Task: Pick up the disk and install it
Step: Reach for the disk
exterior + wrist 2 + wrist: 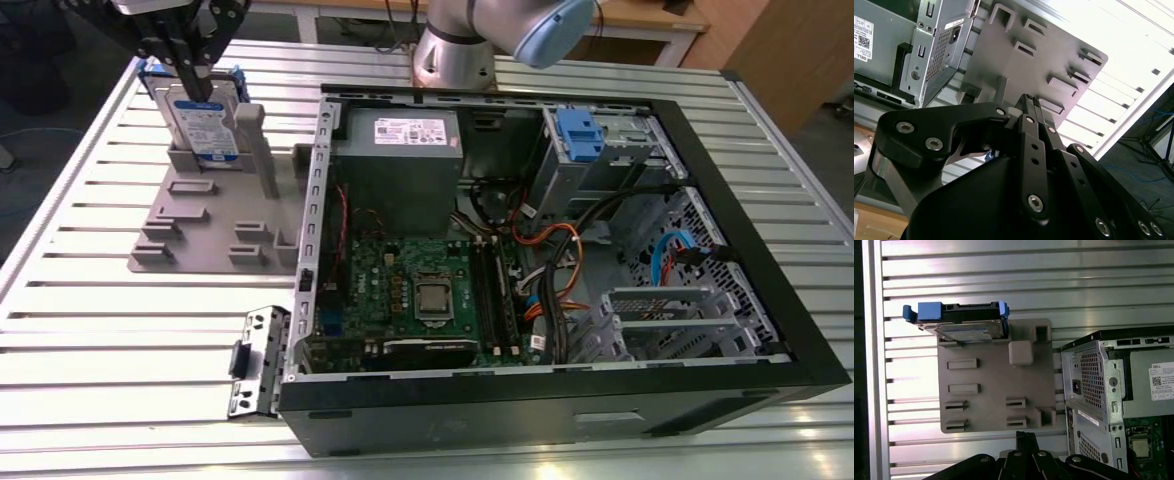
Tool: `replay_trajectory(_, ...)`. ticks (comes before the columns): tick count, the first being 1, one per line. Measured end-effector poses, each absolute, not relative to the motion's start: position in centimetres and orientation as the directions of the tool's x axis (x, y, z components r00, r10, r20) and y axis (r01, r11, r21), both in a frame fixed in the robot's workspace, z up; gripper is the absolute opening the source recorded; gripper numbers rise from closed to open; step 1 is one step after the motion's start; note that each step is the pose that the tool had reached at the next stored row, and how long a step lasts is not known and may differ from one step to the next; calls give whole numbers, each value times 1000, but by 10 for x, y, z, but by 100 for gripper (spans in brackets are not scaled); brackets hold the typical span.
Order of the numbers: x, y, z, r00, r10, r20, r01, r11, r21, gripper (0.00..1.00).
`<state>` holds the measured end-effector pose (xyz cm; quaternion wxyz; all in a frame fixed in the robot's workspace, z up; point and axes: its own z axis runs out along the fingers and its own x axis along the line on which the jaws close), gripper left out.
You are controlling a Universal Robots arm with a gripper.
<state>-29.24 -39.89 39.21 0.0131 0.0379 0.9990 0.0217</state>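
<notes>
The disk [211,125] stands on edge in a slot at the far end of a grey holder plate [214,235], at the exterior view's left. It is a silver drive with a white-and-blue label in a blue carrier. In the first wrist view the disk [961,322] sits at one end of the plate [989,390]. My gripper [198,88] hangs over the plate, shut, with nothing between its fingers. Its black fingertips meet in both wrist views, and the gripper [1026,436] is apart from the disk. Below the gripper [1030,99] lies the plate [1044,55].
An open computer case [747,230] lies on the slatted metal table [120,340], beside the plate. Inside are a grey power supply box [400,160], a motherboard [414,290], cables and a drive bay with a blue latch [577,130]. The arm's base [454,60] stands behind the case.
</notes>
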Motion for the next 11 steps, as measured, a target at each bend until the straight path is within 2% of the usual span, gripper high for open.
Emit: replay_trajectory(11,-301,-399,391,-997,76,-24,75,996,44,10)
